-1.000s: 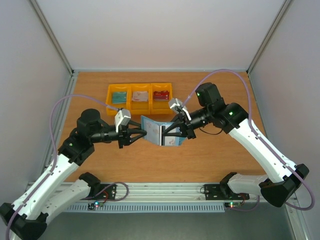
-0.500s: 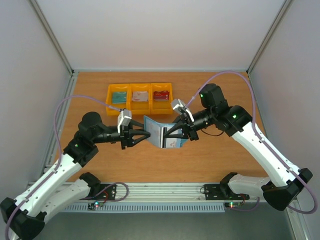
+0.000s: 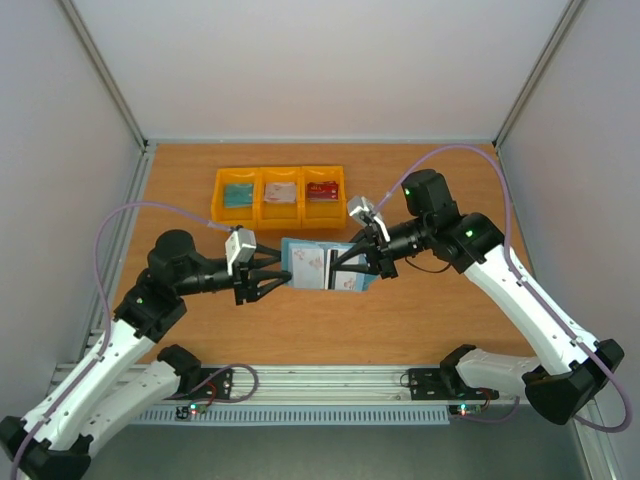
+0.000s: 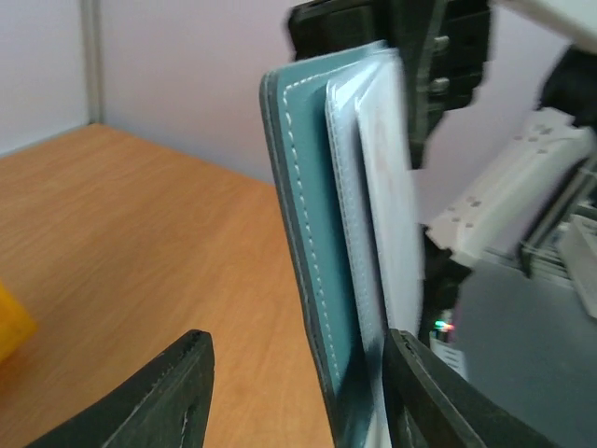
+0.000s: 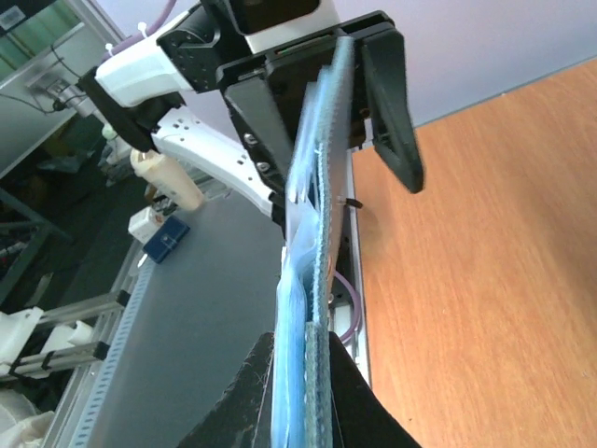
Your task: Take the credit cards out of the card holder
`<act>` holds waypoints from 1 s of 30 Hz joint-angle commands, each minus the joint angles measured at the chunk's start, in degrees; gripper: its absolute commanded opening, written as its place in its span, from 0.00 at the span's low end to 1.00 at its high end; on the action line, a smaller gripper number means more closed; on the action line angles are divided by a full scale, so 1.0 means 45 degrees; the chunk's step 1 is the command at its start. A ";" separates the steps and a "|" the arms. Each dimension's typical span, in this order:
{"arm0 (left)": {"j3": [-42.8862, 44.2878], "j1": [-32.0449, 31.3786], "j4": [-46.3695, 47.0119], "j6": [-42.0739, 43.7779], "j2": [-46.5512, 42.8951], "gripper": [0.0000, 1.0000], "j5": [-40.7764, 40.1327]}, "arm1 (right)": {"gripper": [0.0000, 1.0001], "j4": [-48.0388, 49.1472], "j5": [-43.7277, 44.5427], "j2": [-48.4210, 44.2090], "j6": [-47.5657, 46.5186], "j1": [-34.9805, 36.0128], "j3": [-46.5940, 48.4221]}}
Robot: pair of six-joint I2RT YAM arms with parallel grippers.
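Left fingers (image 3: 262, 290) stand apart in the overhead view, straddling the left edge of the teal card holder (image 3: 300, 258), which is held open above the desk (image 3: 430, 320). The right fingers (image 3: 358, 262) pinch its right edge, and a pale card (image 3: 335, 270) with a dark stripe shows inside. Yellow bins (image 3: 260, 190) behind hold teal, whitish and red cards (image 3: 280, 192). From the left wrist, the holder (image 4: 298, 233) rises between the spread fingers (image 4: 159, 401), closer to one of them. From the right wrist, the fingers (image 5: 242, 411) clamp the holder's near edge (image 5: 322, 233).
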 commanded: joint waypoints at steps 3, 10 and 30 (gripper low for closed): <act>0.0575 0.0024 0.0644 -0.0286 -0.0195 0.52 0.2369 | 0.01 0.0281 -0.0319 0.0014 0.0016 -0.0027 0.0370; 0.0481 0.0034 0.1211 -0.1223 -0.0119 0.25 0.2079 | 0.02 0.0326 -0.1035 -0.0106 -0.0184 -0.0037 0.0465; 0.0641 0.0015 0.1781 -0.1042 0.0007 0.16 0.3176 | 0.02 -0.1535 -0.1882 0.0221 -0.1166 -0.0016 0.1558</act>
